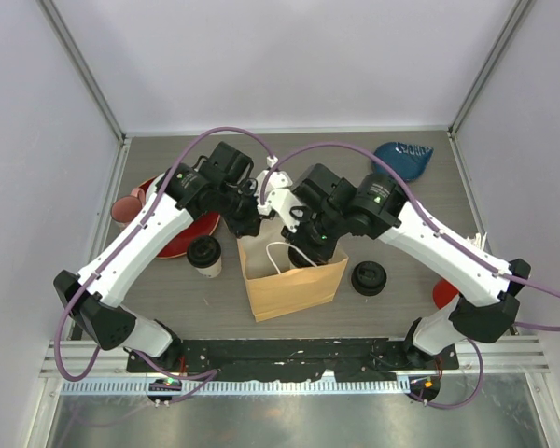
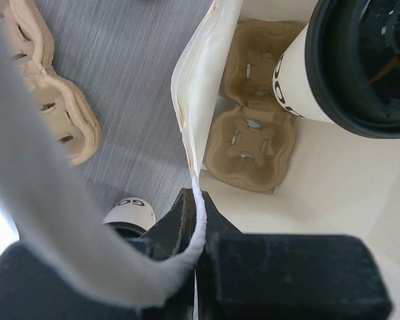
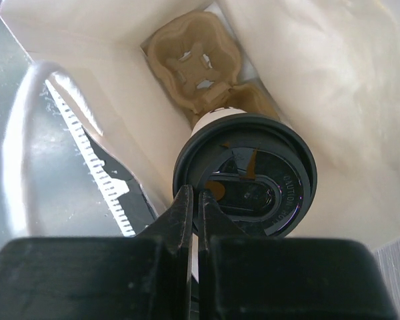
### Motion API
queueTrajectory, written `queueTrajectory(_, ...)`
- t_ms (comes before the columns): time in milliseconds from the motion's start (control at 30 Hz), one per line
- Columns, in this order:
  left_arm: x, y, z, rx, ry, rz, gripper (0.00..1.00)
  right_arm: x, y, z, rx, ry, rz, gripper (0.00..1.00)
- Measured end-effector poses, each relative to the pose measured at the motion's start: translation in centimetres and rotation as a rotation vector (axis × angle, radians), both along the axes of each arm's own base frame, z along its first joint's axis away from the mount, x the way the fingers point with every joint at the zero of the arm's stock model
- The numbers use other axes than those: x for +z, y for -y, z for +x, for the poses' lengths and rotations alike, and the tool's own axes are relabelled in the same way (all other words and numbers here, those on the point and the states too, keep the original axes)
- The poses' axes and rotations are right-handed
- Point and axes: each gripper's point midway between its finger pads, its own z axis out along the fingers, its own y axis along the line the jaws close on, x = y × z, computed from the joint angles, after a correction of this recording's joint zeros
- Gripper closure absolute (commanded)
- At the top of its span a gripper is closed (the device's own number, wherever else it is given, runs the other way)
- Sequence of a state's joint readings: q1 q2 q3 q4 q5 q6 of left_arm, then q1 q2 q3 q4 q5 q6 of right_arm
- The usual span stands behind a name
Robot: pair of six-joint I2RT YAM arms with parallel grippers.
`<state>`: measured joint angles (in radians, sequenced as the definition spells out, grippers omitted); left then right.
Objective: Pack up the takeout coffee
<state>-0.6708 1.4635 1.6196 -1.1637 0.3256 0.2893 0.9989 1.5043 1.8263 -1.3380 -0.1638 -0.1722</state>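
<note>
Grey wood-grain table (image 1: pixel 401 233) inside a white-walled enclosure; both arms reach inward from the near edge and meet over a brown paper bag (image 1: pixel 294 285) standing open at centre.

Left gripper (image 1: pixel 245 217): jaws closed on the top edge of the bag's far wall (image 2: pixel 207 80), at the point where the white handle strap (image 2: pixel 27 200) runs into the fingers (image 2: pixel 180 217); the wrist view places this gripper (image 2: pixel 195 200) just above the bag rim.

Right gripper (image 1: pixel 303 250): lowered into the bag mouth; jaws closed (image 3: pixel 195 200) on nothing, tips at the black lid of the first cup (image 3: pixel 247 177). This cup (image 2: pixel 333 67) is inside the bag, tilted, its base towards a brown pulp carrier (image 2: pixel 250 143) lying on the bag floor; the carrier pocket (image 3: pixel 193 60) beyond the cup holds nothing.

Second cup (image 1: pixel 203 254): upright on the table, lid on, just beside the bag's left wall and apart from both grippers; its printed side shows below the left fingers (image 2: pixel 130 212).

Second pulp carrier (image 2: pixel 60 107): flat on the table, behind the bag. Round black lid (image 1: pixel 369 278): on the table near the bag's right side; what is under it cannot be told. Red plate (image 1: pixel 173 238): under the left arm, at the table's left.
</note>
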Motion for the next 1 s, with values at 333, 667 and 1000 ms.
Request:
queueTrajectory(333, 0.0, 0.1, -0.3, -0.022, -0.005, -0.003, 1.0, -3.3, -0.3, -0.5, 0.13, -0.003, -0.056, 0.99)
queueTrajectory(667, 0.0, 0.3, -0.7, -0.084, 0.005, -0.005, 1.0, -5.4, 0.5, -0.7, 0.235, 0.009, -0.112, 0.99)
queueTrajectory(1000, 0.2, 0.5, -1.9, -0.175, 0.001, -0.005, 1.0, -5.8, 1.4, -0.5, 0.44, 0.083, -0.166, 0.99)
